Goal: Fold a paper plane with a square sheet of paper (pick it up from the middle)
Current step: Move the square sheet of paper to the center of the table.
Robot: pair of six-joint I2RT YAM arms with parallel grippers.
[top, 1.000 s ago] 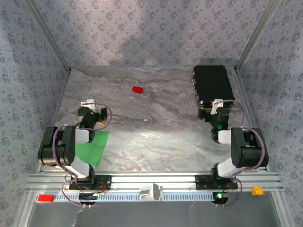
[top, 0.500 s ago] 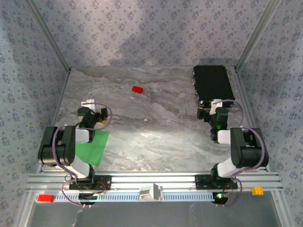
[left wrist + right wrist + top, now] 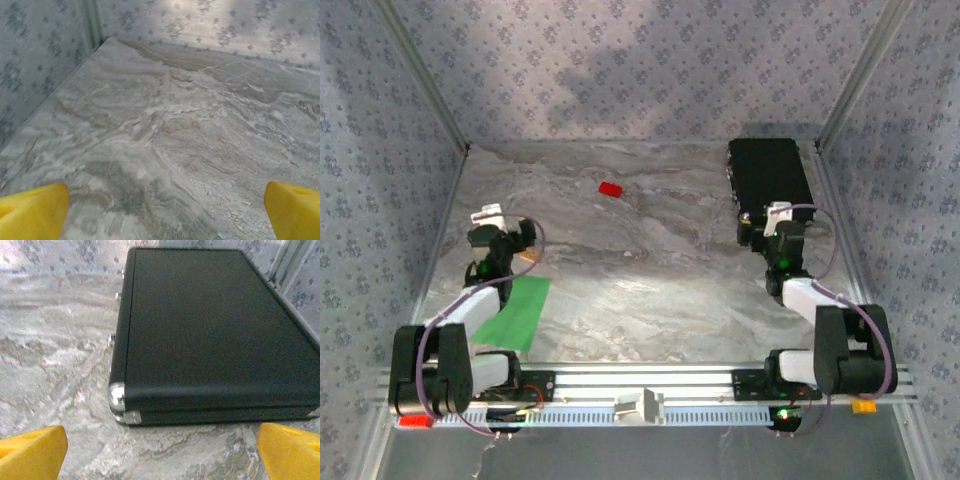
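The square sheet of paper (image 3: 525, 310), bright green, lies flat on the marble table near the left arm's base, and that arm's forearm covers its left part. My left gripper (image 3: 503, 238) hovers just beyond the sheet's far edge. It is open, its yellow fingertips (image 3: 31, 212) wide apart over bare marble, so the left gripper (image 3: 162, 220) holds nothing. My right gripper (image 3: 775, 225) is open too, stopped short of the black case's near edge; the right gripper (image 3: 160, 457) has only table between its fingertips (image 3: 290, 450). The paper plane is out of view.
A black rectangular case (image 3: 770, 175) lies at the back right, with its metal corner (image 3: 117, 395) close ahead of the right gripper. A small red block (image 3: 610, 189) sits at the back middle. Patterned walls (image 3: 640, 70) enclose the table on three sides.
Both arms have raised their grippers a little. The left gripper has shifted a little left. The green sheet, case and red block have not moved.
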